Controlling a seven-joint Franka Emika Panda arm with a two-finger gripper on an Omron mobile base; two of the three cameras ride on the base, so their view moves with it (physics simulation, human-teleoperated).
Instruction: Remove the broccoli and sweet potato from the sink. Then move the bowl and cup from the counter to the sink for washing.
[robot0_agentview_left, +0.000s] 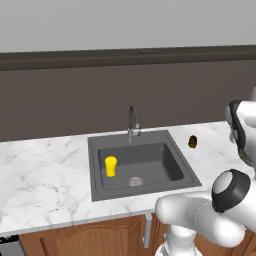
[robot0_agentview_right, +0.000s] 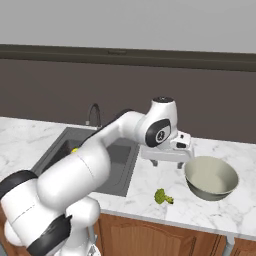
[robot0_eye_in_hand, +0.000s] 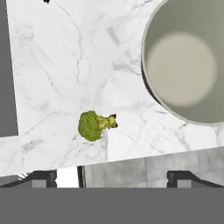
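Note:
The yellow cup (robot0_agentview_left: 110, 166) stands upright inside the dark grey sink (robot0_agentview_left: 175, 162), left of the drain. On the marble counter (robot0_agentview_left: 45, 175), right of the sink, lies the brown sweet potato (robot0_agentview_left: 192, 142). The green broccoli (robot0_agentview_right: 161, 196) lies on the counter near its front edge, and the hand view has the broccoli (robot0_eye_in_hand: 92, 125) below centre. The grey-green bowl (robot0_agentview_right: 211, 178) with its cream inside sits on the counter right of the broccoli, at the upper right as the bowl (robot0_eye_in_hand: 188, 65) in the hand view. My gripper (robot0_agentview_right: 168, 164) hangs open and empty above the counter between sink and bowl.
A curved chrome faucet (robot0_agentview_left: 133, 122) rises behind the sink, and the round metal drain (robot0_agentview_left: 135, 181) lies at the basin's front. A dark wall runs along the back of the counter. Brown cabinet doors (robot0_agentview_right: 150, 235) sit below the counter's front edge.

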